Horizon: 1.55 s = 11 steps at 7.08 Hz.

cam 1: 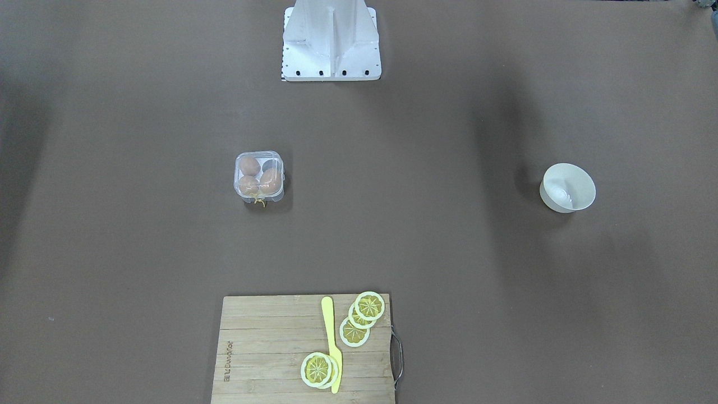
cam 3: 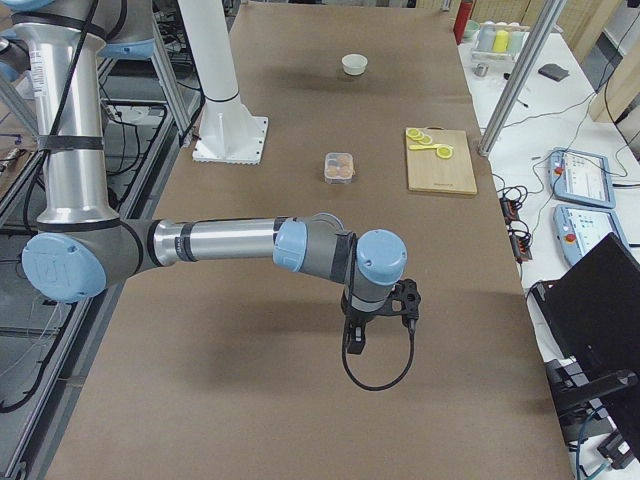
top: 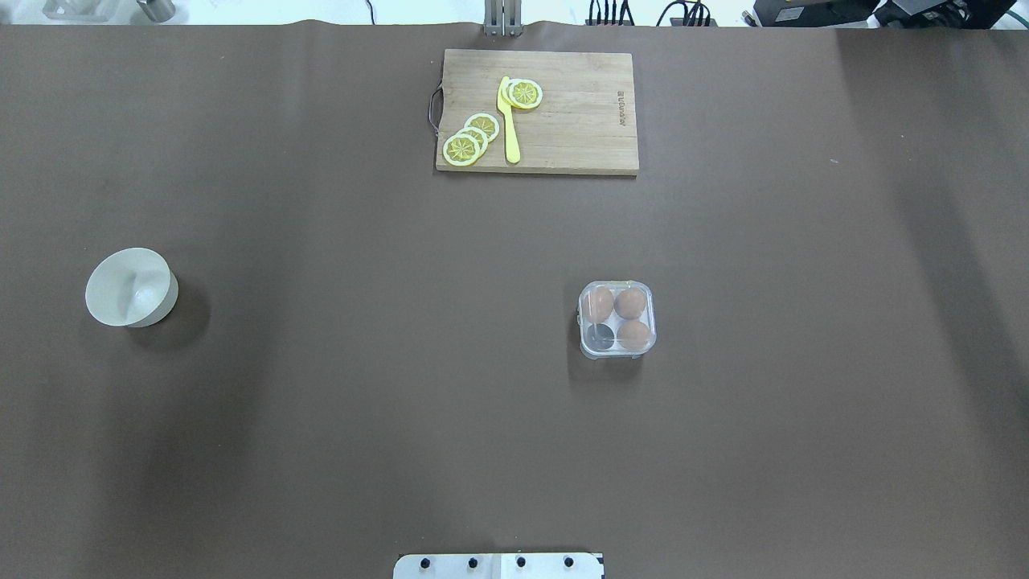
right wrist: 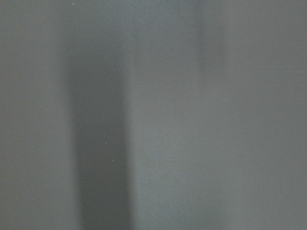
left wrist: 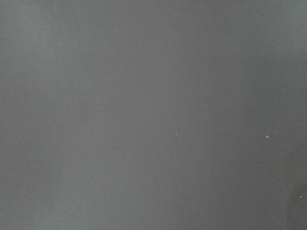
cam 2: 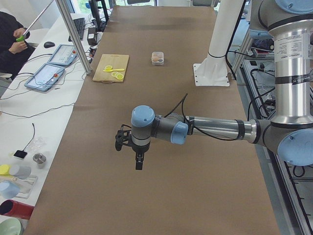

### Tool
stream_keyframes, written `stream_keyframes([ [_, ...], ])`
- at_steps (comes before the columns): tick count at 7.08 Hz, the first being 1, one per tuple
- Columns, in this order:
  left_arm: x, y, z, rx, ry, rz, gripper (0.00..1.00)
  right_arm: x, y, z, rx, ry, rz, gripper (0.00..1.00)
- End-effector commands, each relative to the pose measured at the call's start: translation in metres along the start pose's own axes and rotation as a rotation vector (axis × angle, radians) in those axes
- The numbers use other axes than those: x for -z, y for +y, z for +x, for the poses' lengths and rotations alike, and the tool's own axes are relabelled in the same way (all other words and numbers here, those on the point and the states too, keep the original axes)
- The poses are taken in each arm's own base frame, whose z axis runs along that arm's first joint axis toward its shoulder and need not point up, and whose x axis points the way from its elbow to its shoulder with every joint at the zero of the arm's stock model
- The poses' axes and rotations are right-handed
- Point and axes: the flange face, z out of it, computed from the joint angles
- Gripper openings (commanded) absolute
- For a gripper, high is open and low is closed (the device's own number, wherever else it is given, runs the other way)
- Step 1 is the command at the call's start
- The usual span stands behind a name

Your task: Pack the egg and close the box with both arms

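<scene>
With three eggs (cam 1: 249, 166) in the box (cam 1: 259, 175), left of centre, lid seemingly down, packing looks done; left tool (cam 2: 129, 149) and right tool (cam 3: 385, 315) hang well apart from it, and I cannot tell whether they are parted or closed.

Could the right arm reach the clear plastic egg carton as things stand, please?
Probably yes: only bare brown table lies between the right hand and the small clear plastic egg carton, with nothing above it.
</scene>
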Motion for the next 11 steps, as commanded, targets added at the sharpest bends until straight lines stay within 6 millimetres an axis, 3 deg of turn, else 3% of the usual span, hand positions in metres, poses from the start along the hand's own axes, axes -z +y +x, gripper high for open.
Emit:
stream_keyframes([
  [1, 0.0142, -0.0117, -0.0072, 0.099, 0.075, -0.078, 0.98, -0.0042, 0.0075, 0.0041, -0.01, 0.001, -0.006, 1.0],
  [3, 0.0079, -0.007, -0.0076, 0.125, 0.139, -0.112, 0.98, -0.0022, 0.0003, 0.0035, -0.016, 0.003, -0.003, 1.0],
  [11, 0.0088, -0.0085, -0.006, 0.122, 0.138, -0.11, 0.98, 0.002, 0.0031, -0.0022, -0.006, -0.014, 0.009, 1.0],
])
